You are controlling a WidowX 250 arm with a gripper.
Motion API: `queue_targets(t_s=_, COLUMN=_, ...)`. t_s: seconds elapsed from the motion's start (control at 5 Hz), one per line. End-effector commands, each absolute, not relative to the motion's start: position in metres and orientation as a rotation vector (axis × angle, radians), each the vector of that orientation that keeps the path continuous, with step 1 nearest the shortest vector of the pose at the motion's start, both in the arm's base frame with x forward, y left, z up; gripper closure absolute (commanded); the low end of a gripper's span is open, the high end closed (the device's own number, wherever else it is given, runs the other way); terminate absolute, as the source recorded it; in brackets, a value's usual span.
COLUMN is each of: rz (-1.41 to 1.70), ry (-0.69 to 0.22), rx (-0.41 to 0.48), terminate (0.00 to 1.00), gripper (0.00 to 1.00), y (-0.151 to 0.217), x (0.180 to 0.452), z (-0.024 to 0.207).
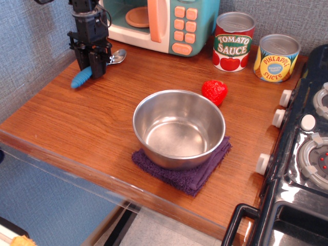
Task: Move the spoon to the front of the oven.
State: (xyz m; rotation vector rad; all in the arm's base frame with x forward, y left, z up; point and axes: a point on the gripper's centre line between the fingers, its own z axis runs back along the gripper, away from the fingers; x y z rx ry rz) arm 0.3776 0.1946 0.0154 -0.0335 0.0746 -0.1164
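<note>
The black robot gripper (90,65) stands low over the brown wooden countertop (87,118) at the far left, and between its fingers is the small spoon with the shiny silver bowl and ribbed bright-blue handle (82,78). The handle pokes out left and toward the table edge, the bowl peeks out on the right, just before the toy oven with its teal front, cream frame and salmon-pink buttons (179,23). The jaws look clamped on the spoon's middle, though the dark fingers hide the contact itself. The spoon seems to lie on the wood or just off it; hard to call. Well apart to the right, the big steel pot (179,128) sits on a purple cloth (189,177).
</note>
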Motion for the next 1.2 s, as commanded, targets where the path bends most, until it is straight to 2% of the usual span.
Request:
queue_targets(t_s=0.0, rz=-0.032, ry=0.054, rx=0.029, terminate=0.0, gripper=1.0, y=0.202, x=0.377, z=0.03)
queue_targets(t_s=0.2, rz=0.016, ry=0.043, rx=0.057, terminate=0.0, gripper=0.0, y=0.2, x=0.375, z=0.033)
queue_targets(t_s=0.4, rz=0.013, ry=0.012, rx=0.069, terminate=0.0, gripper=0.0, y=0.193, x=0.375, z=0.042)
queue_targets(t_s=0.6, rz=0.037, ry=-0.061, rx=0.114, terminate=0.0, gripper=0.0, y=0.182, x=0.372, z=0.07)
queue_targets(t_s=0.8, rz=0.078, ry=-0.12, rx=0.074, terminate=0.0, gripper=0.0, y=0.157, x=0.366, z=0.107)
queue_targets(t_s=1.0, rz=0.101, ry=-0.134, rx=0.05, terminate=0.0, gripper=0.0, y=0.138, x=0.359, z=0.118)
